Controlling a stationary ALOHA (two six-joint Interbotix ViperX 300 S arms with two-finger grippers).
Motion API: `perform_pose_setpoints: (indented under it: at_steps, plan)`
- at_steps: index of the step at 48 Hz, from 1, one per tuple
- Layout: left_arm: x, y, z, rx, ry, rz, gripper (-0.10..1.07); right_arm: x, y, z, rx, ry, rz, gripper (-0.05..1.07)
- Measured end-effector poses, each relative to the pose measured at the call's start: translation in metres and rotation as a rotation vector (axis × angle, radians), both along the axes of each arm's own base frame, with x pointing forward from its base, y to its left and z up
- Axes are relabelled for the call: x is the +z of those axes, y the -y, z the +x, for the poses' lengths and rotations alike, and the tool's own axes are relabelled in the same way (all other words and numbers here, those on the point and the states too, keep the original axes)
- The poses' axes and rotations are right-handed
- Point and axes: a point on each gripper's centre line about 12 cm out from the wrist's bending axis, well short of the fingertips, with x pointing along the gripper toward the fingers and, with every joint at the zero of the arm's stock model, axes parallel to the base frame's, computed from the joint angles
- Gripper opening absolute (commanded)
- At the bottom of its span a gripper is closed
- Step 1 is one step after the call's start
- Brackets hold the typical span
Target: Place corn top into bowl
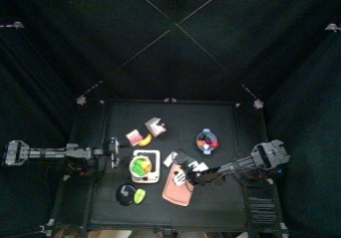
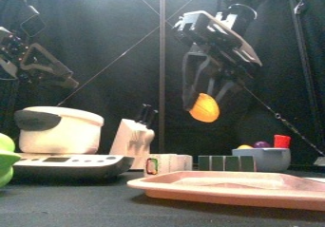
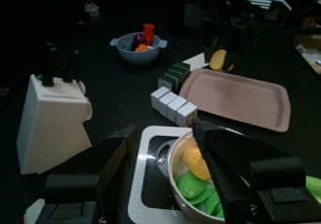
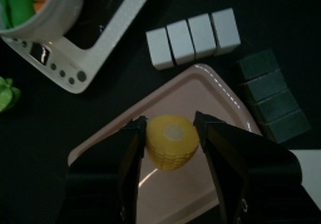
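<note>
The right gripper, clamped on the corn top, hangs over the pink tray; carry step; next, travel to the bowl; left gripper spread, moving.

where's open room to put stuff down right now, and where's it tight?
Free: the pink tray, bare, though the right hand hangs above it holding the corn piece. Also the black tabletop between the knife block and the bowl. Tight: white blocks and dark blocks line the tray's edges.
</note>
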Motion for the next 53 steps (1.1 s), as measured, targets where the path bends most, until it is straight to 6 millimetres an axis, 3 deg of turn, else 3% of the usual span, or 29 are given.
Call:
perform_pose_setpoints:
  at_steps: [20, 31, 47, 53]
  plan:
    - [-0.019, 0.026, -0.004, -0.105, -0.172, -0.076, 0.87, 0.017, 0.019, 0.001, -0.023, 0.044, -0.034, 0.73]
    - [-0.026, 0.036, -0.007, -0.142, -0.233, -0.117, 0.87, 0.014, 0.030, -0.009, -0.044, 0.020, -0.055, 0.73]
    - [-0.033, 0.037, -0.008, -0.131, -0.282, -0.150, 0.87, 0.027, 0.089, -0.070, -0.160, -0.078, -0.187, 0.73]
    - [-0.036, 0.037, -0.007, -0.134, -0.298, -0.138, 0.87, 0.021, 0.116, -0.097, -0.231, -0.109, -0.206, 0.73]
